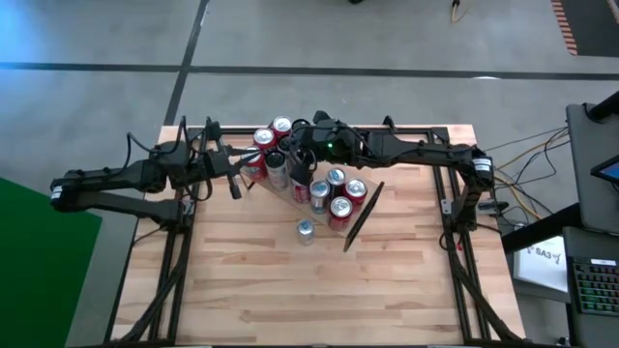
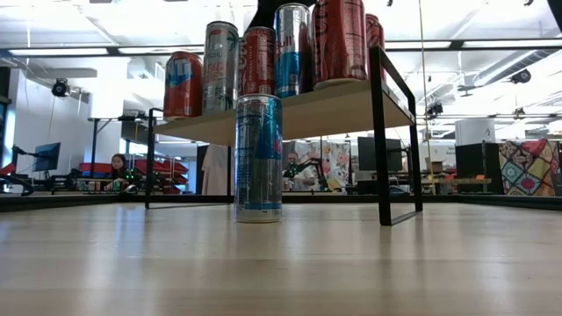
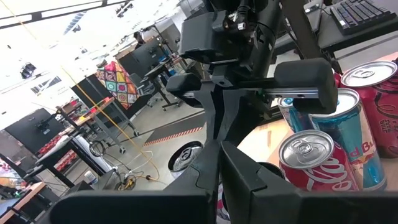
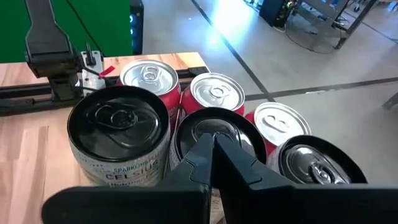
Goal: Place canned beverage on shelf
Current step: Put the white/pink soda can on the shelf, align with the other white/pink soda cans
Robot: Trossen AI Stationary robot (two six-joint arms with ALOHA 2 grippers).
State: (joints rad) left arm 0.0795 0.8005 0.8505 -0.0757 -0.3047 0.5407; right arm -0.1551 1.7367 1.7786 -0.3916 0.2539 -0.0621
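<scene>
Our right gripper hangs with its fingers pressed together and nothing between them, just above the black-topped cans at the far end of the shelf. Our left gripper is likewise closed on nothing, level with the can tops at that same end and just beside them; in the high view it sits at the cluster's left side.

Outward from the fingers, the right wrist view shows a Celsius can with a black lid, a second dark-lidded can directly under our fingertips, and red cans with silver tops packed against them. Further along the shelf another group of cans stands near the black end frame.

The task's thing, as we judge it, is the lone silver-and-blue can: it stands upright on the tabletop, in front of the shelf and apart from both grippers.

We judge the step in hand to be the start of a fresh pick: 1 can is off the shelf and neither hand is near it. The next move calls for 1 gripper to pull clear of the cluster, spread its fingers, come down around the lone can, then lift it over the shelf edge.

In the way: the crowded cans leave little bare plank, and any sideways sweep risks toppling neighbours.
</scene>
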